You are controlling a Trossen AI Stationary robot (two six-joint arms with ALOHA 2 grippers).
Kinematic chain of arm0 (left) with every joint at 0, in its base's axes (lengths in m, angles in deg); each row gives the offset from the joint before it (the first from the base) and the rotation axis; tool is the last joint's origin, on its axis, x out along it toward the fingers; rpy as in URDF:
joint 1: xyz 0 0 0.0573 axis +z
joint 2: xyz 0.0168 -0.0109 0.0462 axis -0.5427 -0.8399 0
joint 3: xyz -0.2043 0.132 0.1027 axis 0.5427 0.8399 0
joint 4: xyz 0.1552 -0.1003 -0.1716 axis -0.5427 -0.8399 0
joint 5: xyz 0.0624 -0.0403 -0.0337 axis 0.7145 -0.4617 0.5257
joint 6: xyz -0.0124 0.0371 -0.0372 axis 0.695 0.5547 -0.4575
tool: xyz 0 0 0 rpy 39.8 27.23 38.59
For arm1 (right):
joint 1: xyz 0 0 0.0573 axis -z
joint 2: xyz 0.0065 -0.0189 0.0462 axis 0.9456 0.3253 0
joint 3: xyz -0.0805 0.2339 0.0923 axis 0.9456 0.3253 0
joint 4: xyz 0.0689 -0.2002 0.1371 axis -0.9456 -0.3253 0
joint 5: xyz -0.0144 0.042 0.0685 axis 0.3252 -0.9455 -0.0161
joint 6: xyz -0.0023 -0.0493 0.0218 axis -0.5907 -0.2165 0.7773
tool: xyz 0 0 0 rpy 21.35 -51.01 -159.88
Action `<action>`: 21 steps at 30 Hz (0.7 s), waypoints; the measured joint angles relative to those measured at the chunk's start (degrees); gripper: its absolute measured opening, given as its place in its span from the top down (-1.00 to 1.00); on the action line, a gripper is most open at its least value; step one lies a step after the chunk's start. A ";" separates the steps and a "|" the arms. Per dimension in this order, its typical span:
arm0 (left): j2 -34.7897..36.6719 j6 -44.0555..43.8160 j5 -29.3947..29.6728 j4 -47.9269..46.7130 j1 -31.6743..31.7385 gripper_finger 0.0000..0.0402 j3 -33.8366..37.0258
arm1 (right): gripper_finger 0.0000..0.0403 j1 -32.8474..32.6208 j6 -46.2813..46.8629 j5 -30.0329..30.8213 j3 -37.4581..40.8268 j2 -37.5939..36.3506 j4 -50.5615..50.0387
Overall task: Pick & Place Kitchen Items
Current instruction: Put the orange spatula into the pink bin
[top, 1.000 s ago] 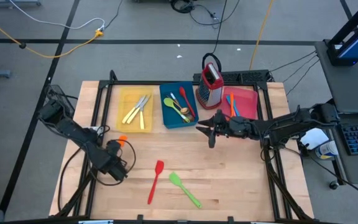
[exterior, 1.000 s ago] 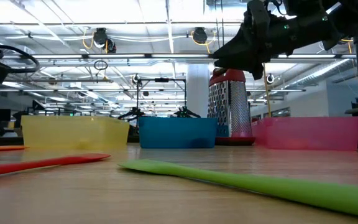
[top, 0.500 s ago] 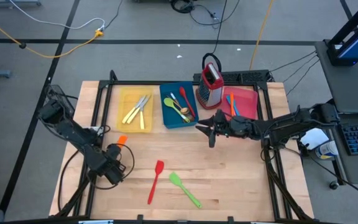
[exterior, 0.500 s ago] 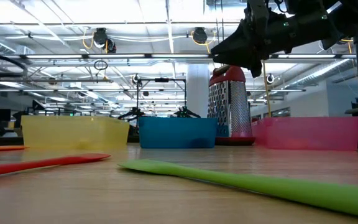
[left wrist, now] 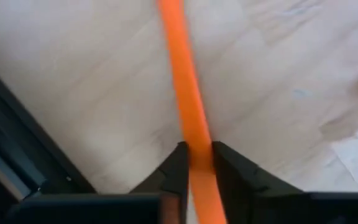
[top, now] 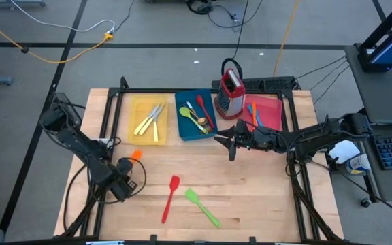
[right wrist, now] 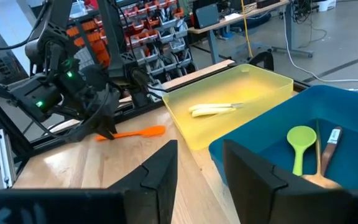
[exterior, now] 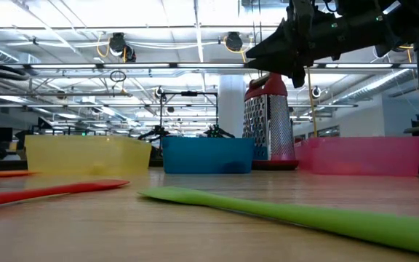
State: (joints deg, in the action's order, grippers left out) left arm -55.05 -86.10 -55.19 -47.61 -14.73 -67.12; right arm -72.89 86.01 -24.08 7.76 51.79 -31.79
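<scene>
An orange spatula (top: pixel 135 155) lies flat on the wooden table near its left side. My left gripper (top: pixel 118 178) stands over its handle, pointing down, shut on it. My right gripper (top: pixel 220 141) hovers level above the table in front of the blue tray (top: pixel 194 129), open, with nothing between its fingers (right wrist: pixel 166 168). A red spatula (top: pixel 170 197) and a green spatula (top: pixel 201 206) lie flat near the table's front. The blue tray holds several spoons, the yellow tray (top: pixel 135 109) cream-handled cutlery, and the pink tray (top: pixel 271 116) a few utensils. My left gripper pinches the orange spatula's handle (left wrist: pixel 190 127) between its two fingers, on the part away from the head. The fingers (left wrist: pixel 174 171) come from above, pointing down, and lie across the handle. The spatula lies on the table.
A metal box grater (top: pixel 231 92) stands at the back between the blue and pink trays. A black frame rail (left wrist: pixel 23 143) runs along the table's left edge close to my left gripper. Bare wood lies between the trays and the two loose spatulas.
My left gripper has sunk a little toward the table and shifted slightly toward the table's front, so more of the orange spatula's head shows beside it.
</scene>
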 joint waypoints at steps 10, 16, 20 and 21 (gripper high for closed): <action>0.09 0.88 3.83 2.11 -0.10 0.71 -0.06 | 0.41 0.00 0.00 0.00 0.00 0.00 0.70; 0.03 0.58 8.40 5.76 -0.05 0.67 -0.06 | 0.42 0.00 0.00 0.00 0.00 0.00 1.11; 0.01 0.84 13.47 9.96 0.08 0.77 -0.17 | 0.41 0.00 0.01 0.00 0.00 0.00 1.09; 0.01 1.45 14.42 11.38 0.13 0.79 -0.27 | 0.41 0.00 0.00 0.00 0.00 0.00 1.09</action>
State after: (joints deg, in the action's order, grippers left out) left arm -55.04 -84.65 -40.78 -36.24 -14.60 -67.39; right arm -72.89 86.01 -24.08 7.76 51.79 -30.70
